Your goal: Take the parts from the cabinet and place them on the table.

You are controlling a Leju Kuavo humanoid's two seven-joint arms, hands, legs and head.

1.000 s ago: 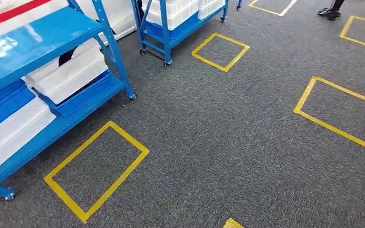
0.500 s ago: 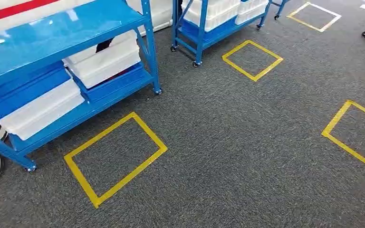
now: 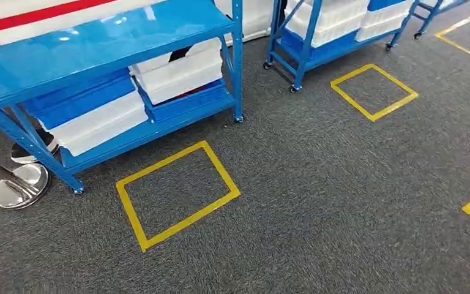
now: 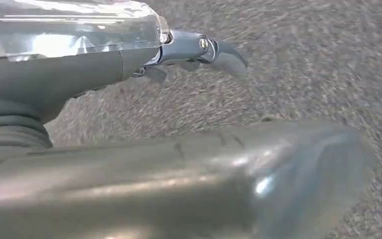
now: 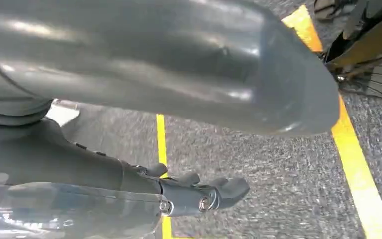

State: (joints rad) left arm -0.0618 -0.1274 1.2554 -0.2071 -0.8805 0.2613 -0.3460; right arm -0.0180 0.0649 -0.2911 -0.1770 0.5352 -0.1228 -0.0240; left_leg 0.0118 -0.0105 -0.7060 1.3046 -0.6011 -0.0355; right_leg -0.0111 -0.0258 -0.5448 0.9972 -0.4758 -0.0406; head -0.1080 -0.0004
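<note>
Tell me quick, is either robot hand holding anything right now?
Left robot hand: holds nothing, fingers apart, hanging over grey carpet.
Right robot hand: holds nothing, fingers apart, above carpet with yellow tape.

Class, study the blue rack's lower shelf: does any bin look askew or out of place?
Yes. One white bin sits tilted, propped on a blue bin rather than lying flat; a dark object behind it cannot be identified. Nothing looks spilled.

both arms hang, left hand (image 4: 189, 55) and right hand (image 5: 179, 191) empty, fingers apart.
</note>
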